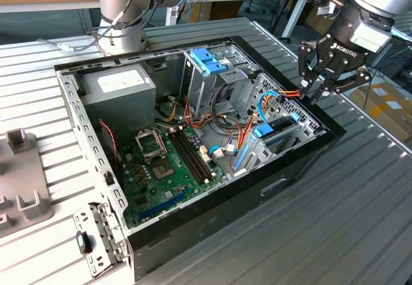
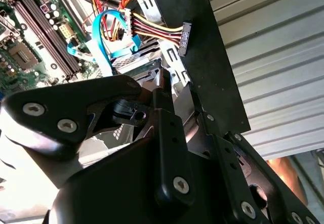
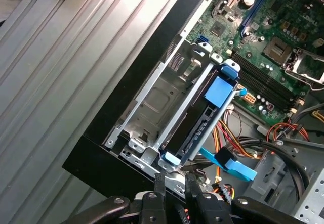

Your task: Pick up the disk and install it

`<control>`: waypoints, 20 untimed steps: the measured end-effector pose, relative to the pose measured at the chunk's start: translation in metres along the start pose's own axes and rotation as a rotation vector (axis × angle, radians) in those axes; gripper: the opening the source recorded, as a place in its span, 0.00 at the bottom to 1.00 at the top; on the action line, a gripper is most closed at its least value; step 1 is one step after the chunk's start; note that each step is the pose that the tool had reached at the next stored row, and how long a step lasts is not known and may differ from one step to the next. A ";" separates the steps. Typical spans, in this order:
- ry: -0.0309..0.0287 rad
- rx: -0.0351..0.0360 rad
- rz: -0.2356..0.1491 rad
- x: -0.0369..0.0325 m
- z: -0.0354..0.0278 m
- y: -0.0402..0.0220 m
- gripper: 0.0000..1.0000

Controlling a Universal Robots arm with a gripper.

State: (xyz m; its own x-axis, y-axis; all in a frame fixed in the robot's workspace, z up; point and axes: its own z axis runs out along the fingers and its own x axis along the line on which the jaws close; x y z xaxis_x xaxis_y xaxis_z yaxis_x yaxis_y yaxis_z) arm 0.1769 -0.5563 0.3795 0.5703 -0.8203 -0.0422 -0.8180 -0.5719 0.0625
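The disk [image 1: 280, 130], a dark drive in a blue carrier, lies in the metal drive bay [image 3: 157, 100] at the corner of the open computer case [image 1: 212, 214] on the exterior view's right. In the first wrist view the disk [image 3: 197, 123] sits along the bay's inner side, a blue tab on top. My gripper [image 1: 313, 96] hangs just above the case's edge beside that bay, fingers part open with nothing between them. In both wrist views my gripper [image 3: 175, 181] [image 2: 161, 80] points down at the bay's end.
A black power connector [image 2: 185, 38] on yellow and red wires rests on the case edge close to my fingers. A blue data cable [image 2: 101, 29] loops nearby. The motherboard [image 1: 170, 163], a tall drive cage with a blue clip [image 1: 209, 60] and the power supply [image 1: 119, 85] occupy the case.
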 end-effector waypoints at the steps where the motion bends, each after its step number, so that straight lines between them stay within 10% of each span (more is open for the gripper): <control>1: 0.0003 -0.0003 -0.007 0.0000 0.0001 0.0000 0.30; 20: 0.0098 -0.0066 -0.157 0.0000 0.0002 0.0000 0.30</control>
State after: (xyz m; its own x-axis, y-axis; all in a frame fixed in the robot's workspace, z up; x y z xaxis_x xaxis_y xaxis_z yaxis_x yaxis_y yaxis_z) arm 0.1770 -0.5563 0.3793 0.6918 -0.7208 -0.0423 -0.7182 -0.6930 0.0625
